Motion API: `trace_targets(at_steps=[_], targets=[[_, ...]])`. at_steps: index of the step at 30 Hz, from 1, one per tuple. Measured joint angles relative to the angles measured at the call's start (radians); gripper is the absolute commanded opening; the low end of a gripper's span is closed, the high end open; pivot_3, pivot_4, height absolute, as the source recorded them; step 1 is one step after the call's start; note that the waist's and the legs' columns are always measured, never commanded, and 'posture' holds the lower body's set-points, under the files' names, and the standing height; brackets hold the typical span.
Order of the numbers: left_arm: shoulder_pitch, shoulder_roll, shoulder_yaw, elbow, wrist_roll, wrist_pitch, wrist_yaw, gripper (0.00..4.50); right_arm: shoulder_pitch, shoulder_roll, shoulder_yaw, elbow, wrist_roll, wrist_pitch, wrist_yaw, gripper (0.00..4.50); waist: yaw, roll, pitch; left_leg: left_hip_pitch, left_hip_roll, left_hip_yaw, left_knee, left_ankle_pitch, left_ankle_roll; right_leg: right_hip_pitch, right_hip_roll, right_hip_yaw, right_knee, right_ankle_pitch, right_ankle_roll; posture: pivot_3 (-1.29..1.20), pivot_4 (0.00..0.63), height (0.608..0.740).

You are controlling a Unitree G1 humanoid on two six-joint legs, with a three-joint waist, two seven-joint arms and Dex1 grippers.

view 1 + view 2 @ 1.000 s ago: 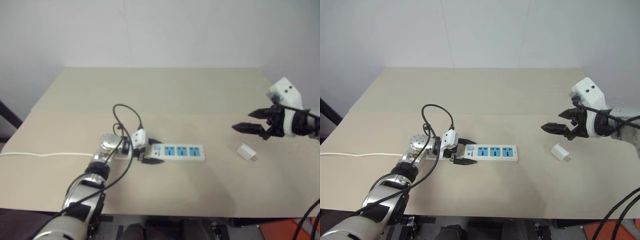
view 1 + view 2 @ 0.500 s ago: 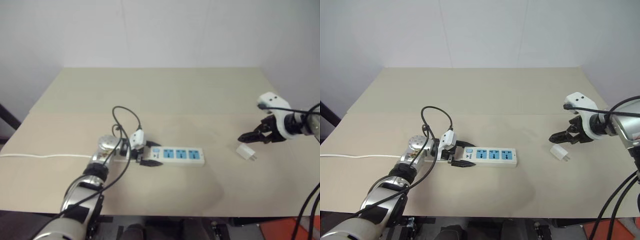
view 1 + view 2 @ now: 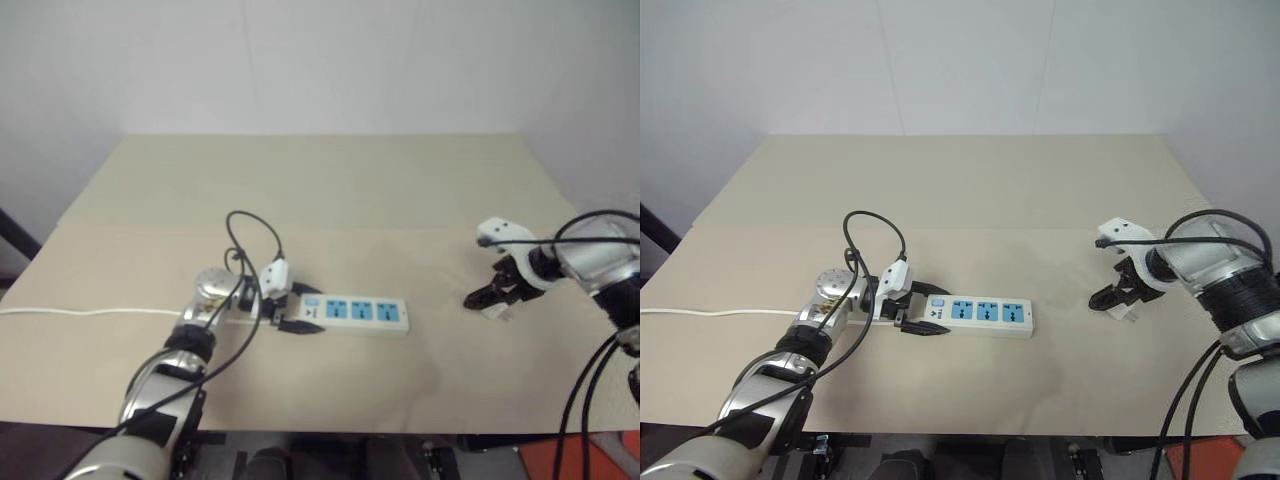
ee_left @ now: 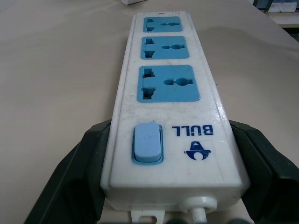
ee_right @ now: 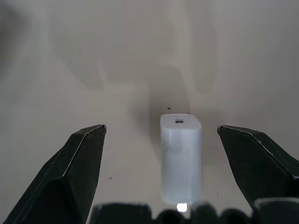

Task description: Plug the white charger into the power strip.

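Note:
The power strip [image 3: 355,312] is a long white bar with three blue sockets, lying flat mid-table. My left gripper [image 3: 300,308] is shut on its switch end. In the left wrist view its black fingers [image 4: 88,163] press both sides of the strip [image 4: 168,88], beside the blue switch. The white charger [image 5: 181,158] lies on the table at the right. My right gripper [image 3: 490,298] points down over it, open. In the right wrist view the right gripper [image 5: 161,127] has one finger on each side of the charger, with gaps on both sides. From the head camera the charger [image 3: 1127,314] is mostly hidden beneath that gripper.
The beige table [image 3: 330,190] has bare surface between the strip and the charger. The strip's thin white cord [image 3: 90,311] runs off to the table's left edge. A black cable loop [image 3: 250,225] rises over my left wrist. The table's right edge is close to the right arm.
My right gripper has come down and tipped to point downward, from hovering above the charger to straddling it. The left gripper and the strip have stayed in place.

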Motion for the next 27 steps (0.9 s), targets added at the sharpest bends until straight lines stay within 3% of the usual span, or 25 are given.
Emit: trace_targets(at_steps=[9, 12, 20, 27], targets=[[0.029, 0.013, -0.002, -0.057, -0.002, 0.021, 0.008, 3.29, -0.008, 0.082, -0.001, 0.158, -0.123, -0.119, 0.037, 4.50, -0.003, 0.000, 0.000, -0.002, 0.000, 0.001, 0.000, 0.000, -0.001, -0.004, 0.000, 0.001, 0.002, 0.000, 0.000, 0.00, 0.150, 0.740], [0.040, 0.015, -0.002, -0.073, -0.003, 0.027, 0.012, 3.29, -0.010, 0.095, -0.005, 0.186, -0.152, -0.154, 0.044, 3.91, -0.004, 0.000, -0.001, -0.001, 0.000, 0.001, 0.000, 0.000, -0.001, -0.003, 0.000, 0.001, 0.002, 0.000, 0.000, 0.00, 0.150, 0.740], [0.050, 0.023, -0.004, -0.091, -0.007, 0.042, 0.015, 3.29, -0.009, 0.121, -0.022, 0.194, -0.211, -0.193, 0.070, 1.27, -0.005, -0.001, -0.002, 0.000, 0.000, 0.001, 0.001, 0.000, -0.001, -0.003, 0.001, 0.001, 0.002, 0.000, 0.000, 0.00, 0.150, 0.740], [0.049, 0.026, -0.006, -0.090, -0.010, 0.042, 0.015, 3.29, 0.047, 0.113, -0.079, 0.074, -0.230, -0.187, 0.081, 1.13, -0.005, -0.001, -0.002, -0.001, 0.000, 0.001, 0.001, 0.000, -0.001, -0.004, 0.001, 0.001, 0.002, 0.000, 0.000, 0.00, 0.150, 0.740]])
